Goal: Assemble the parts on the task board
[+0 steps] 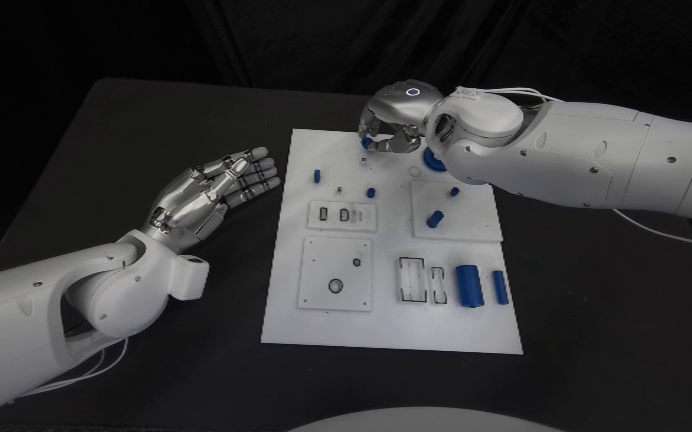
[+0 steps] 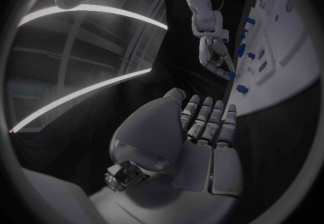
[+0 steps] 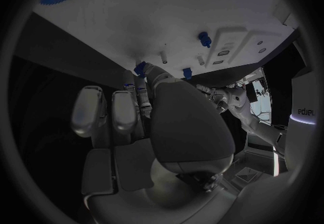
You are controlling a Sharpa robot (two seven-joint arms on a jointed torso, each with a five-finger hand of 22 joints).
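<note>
Head view shows the right hand [image 1: 392,124] at the white plastic task board's [image 1: 389,327] far edge, fingers pinching a small blue plastic part [image 3: 140,67]. It looks light, rigid and slick, best held by its sides. Left hand [image 1: 216,192] hovers over the black bench [image 1: 144,132], fingers extended, holding nothing.

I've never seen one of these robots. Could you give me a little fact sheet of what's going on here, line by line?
Setting: a white task board on a black table
Left hand: beside the board, fingers apart, holding nothing
Right hand: over the board's far edge, fingers around a small blue part
Loose parts: two blue cylinders near the board's right edge
Task stage: assembly unfinished
</note>
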